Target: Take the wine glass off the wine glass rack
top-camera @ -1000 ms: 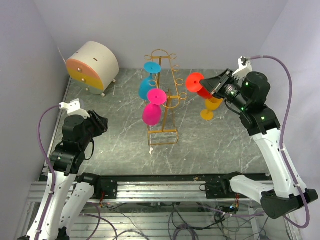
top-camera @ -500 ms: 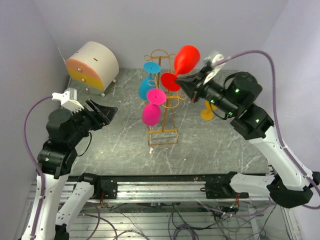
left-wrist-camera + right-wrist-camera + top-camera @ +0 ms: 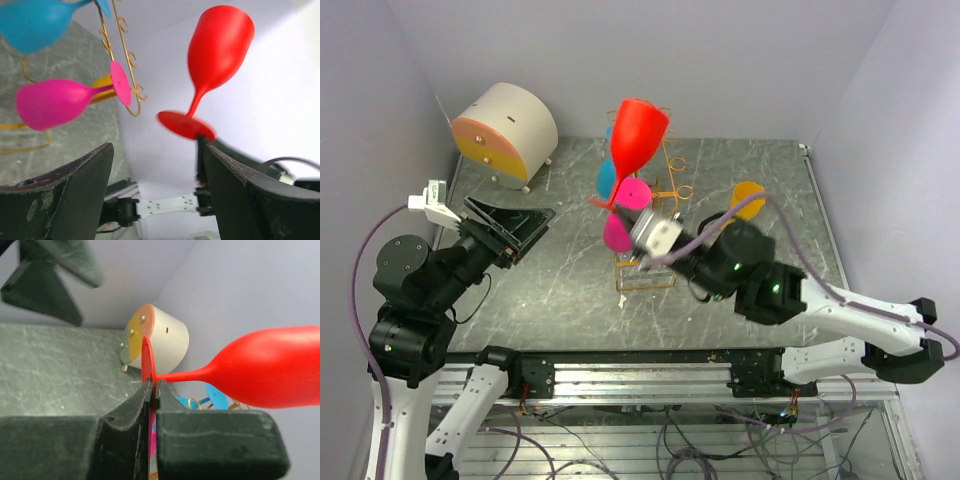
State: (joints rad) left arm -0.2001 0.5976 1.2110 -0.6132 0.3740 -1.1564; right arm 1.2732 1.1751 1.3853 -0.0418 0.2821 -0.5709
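While pinching the wine glass (image 3: 270, 372) by its foot with right hand (image 3: 153, 390), holds it upright, seemingly to clear the rack (image 3: 670, 165); left hand (image 3: 156, 165) spread, empty.

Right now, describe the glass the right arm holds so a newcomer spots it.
Find the gold wire rack mid-table. Held in the air next to it is the red wine glass, its foot pinched in the jaws of the right gripper. Unlike the pink glass and blue glass hanging bowl-down on the rack, it is bowl-up and off the hooks.
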